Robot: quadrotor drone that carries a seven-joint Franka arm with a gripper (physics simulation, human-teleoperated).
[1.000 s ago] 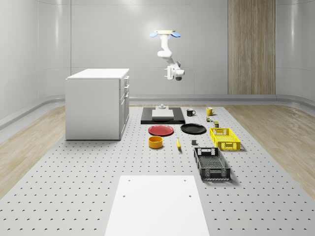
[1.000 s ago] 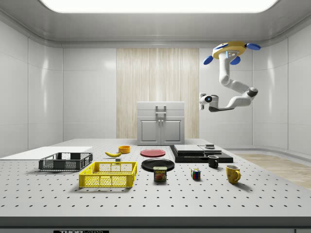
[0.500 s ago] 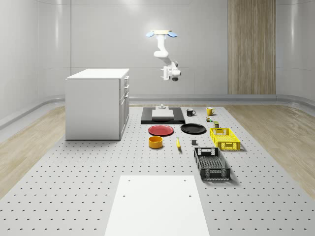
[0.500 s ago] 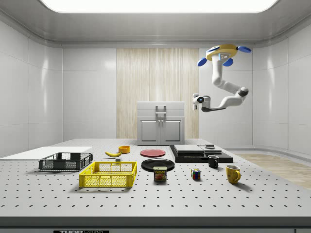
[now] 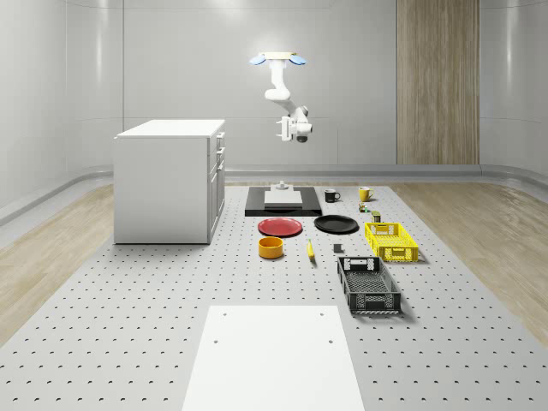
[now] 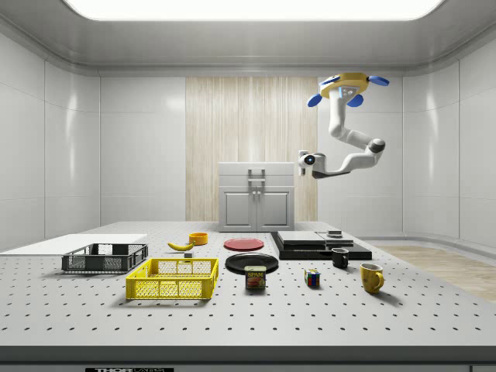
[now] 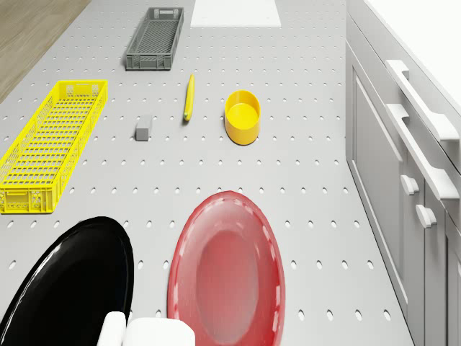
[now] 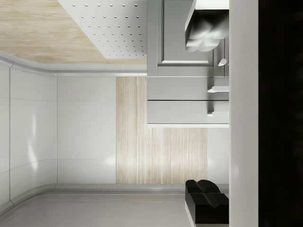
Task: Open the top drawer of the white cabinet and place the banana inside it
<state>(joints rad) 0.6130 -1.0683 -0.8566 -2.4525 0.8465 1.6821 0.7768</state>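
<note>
The white cabinet (image 5: 171,180) stands at the whole-scene view's left, its drawer front (image 5: 220,147) facing right and closed. It also appears as the cabinet (image 6: 256,196) in the side view and the cabinet (image 7: 403,144) in the drone view. The banana (image 5: 311,249) lies on the perforated table beside an orange bowl; it shows as the banana (image 7: 189,96) and the banana (image 6: 180,246) too. The drone (image 5: 276,58) hovers high over the table's far part, right of the cabinet. Its gripper (image 5: 286,130) hangs level with the cabinet's top, well apart from it. In the wrist view the gripper (image 8: 205,116) is open, facing the cabinet (image 8: 187,90).
Below the drone lie a red plate (image 7: 227,267), a black plate (image 7: 65,281) and a black slab (image 5: 282,201). An orange bowl (image 7: 243,115), a grey block (image 7: 144,127), a yellow basket (image 7: 47,144) and a dark basket (image 7: 155,37) sit on the table. Mugs (image 6: 371,277) stand near the side view's right.
The drone with its arm has drifted toward the cabinet, leftward in both fixed views, and the gripper has come closer to the cabinet's front. The objects on the table have not moved.
</note>
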